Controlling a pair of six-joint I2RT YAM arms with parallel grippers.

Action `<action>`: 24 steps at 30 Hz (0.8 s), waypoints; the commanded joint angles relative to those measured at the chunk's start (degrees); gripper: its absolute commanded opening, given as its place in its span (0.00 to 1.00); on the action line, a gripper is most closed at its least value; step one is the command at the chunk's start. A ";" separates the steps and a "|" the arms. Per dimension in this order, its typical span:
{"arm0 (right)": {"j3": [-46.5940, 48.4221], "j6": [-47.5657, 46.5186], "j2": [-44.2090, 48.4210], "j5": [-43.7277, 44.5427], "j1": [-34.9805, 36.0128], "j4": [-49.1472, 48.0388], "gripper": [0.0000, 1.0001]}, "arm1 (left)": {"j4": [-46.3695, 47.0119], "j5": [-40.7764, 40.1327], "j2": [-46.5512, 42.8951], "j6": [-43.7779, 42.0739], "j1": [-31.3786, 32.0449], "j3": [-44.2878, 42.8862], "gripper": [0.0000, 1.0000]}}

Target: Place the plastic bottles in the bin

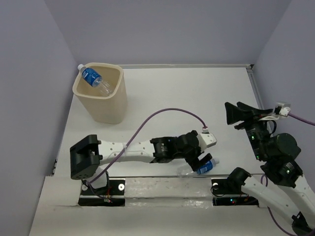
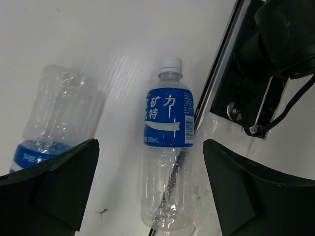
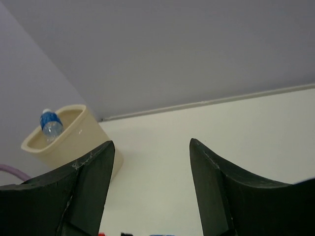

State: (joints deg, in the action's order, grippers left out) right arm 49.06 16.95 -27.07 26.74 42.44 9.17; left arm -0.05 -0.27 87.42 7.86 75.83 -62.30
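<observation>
A plastic bottle (image 2: 167, 147) with a blue label and white cap lies on the white table between the fingers of my open left gripper (image 2: 150, 147), which hovers over it without touching. It shows in the top view (image 1: 206, 165) near the front edge. A second bottle (image 2: 54, 118) lies just left of it, partly behind my left finger (image 2: 54, 191). The cream bin (image 1: 101, 93) stands at the far left with a bottle (image 1: 94, 78) resting across its mouth; both show in the right wrist view, bin (image 3: 74, 140) and bottle (image 3: 49, 123). My right gripper (image 1: 232, 112) is open, empty and raised at the right.
The right arm's base plate and cables (image 2: 256, 98) sit just right of the bottle under the left gripper. A purple cable (image 1: 162, 114) arcs over the middle of the table. Grey walls close the left, back and right sides.
</observation>
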 commanded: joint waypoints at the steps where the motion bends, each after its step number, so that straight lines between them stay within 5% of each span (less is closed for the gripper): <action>1: 2.35 1.59 3.51 5.16 -0.07 7.87 0.68 | 0.14 -0.61 3.89 -5.74 3.35 -5.46 0.97; 9: 1.66 3.88 7.12 4.20 -0.07 13.24 0.84 | -2.05 -4.03 14.61 -6.36 8.63 -9.06 0.99; 19: 2.09 4.93 4.48 -0.81 -0.07 15.44 0.88 | -3.20 -8.52 21.83 -6.36 10.56 -11.61 0.98; 24: 2.09 5.02 4.31 -0.73 -0.07 16.49 0.88 | -1.36 -10.45 20.35 -6.28 11.27 -9.25 0.73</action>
State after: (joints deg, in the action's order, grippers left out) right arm 50.61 21.50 -22.72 26.55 42.39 24.75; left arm -3.33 -8.43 110.21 2.42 86.17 -71.11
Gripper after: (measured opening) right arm 0.878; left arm 0.808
